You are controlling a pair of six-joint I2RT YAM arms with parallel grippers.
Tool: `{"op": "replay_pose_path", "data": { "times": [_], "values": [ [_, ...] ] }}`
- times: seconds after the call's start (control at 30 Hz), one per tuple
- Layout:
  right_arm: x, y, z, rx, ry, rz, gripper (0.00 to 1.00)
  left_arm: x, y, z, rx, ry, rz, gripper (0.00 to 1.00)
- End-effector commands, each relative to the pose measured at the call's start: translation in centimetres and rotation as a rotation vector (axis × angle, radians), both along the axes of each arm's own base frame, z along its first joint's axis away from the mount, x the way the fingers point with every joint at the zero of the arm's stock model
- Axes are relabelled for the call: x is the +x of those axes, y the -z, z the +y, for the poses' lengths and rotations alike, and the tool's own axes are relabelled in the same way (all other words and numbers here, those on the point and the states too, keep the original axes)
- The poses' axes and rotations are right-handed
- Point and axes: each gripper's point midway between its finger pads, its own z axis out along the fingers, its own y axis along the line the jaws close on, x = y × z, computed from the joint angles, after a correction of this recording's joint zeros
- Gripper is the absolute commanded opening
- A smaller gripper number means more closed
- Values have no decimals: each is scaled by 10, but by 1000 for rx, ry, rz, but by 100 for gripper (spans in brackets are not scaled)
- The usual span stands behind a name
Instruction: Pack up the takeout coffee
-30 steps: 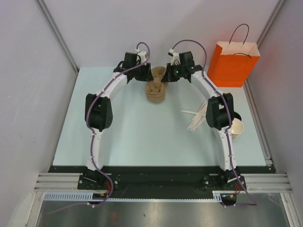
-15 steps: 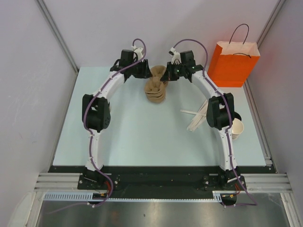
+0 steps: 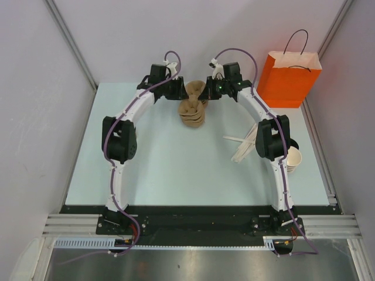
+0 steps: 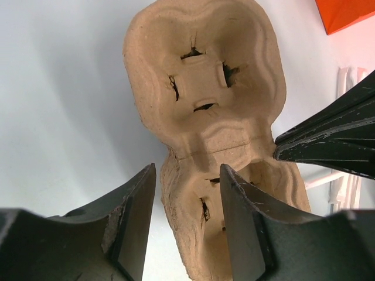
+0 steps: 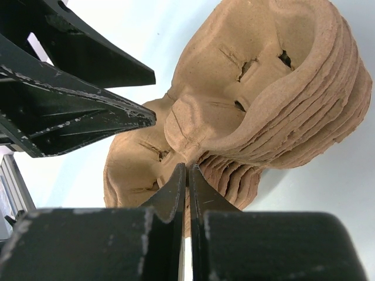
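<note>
- The left arm (image 3: pixel 119 140) has edged leftward; the left hand (image 4: pixel 187 172) is spread over the top carrier (image 4: pixel 202 76).
- The right hand (image 5: pixel 187 168) is pressed together at that carrier's rim.
- The takeout coffee (image 3: pixel 295 143) sits mostly hidden behind the right elbow (image 3: pixel 269 140).

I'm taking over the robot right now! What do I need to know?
Left gripper: jaws open, astride the near pocket wall of the top carrier.
Right gripper: jaws shut, tips at that carrier's waist; whether it pinches the pulp is unclear.
Carrier stack: far middle of the table.
Lidded coffee cup: mostly hidden behind the right arm's elbow. Lidless cups sit by the right arm's elbow, orange bag far right.
Done: nothing packed.
Left: probably free one carrier, fetch the coffee, seat it in a pocket.
</note>
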Motion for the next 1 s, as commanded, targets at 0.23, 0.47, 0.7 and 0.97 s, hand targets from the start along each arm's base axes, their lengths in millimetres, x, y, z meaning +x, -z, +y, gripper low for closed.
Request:
{"op": "replay_pose_path", "data": {
  "times": [0.23,0.47,0.7,0.97],
  "values": [
    [3,-33,6,62,-30,-74,0,-9,-4,-15,-34,40,10,48],
    [2,-32,7,62,-32,-70,0,-7,12,-9,15,10,28,49],
    [1,-31,8,62,-35,-67,0,-11,5,-15,-12,39,23,35],
    [-1,-30,11,65,-48,-68,0,-10,-17,-19,-38,55,-12,0]
  ]
}}
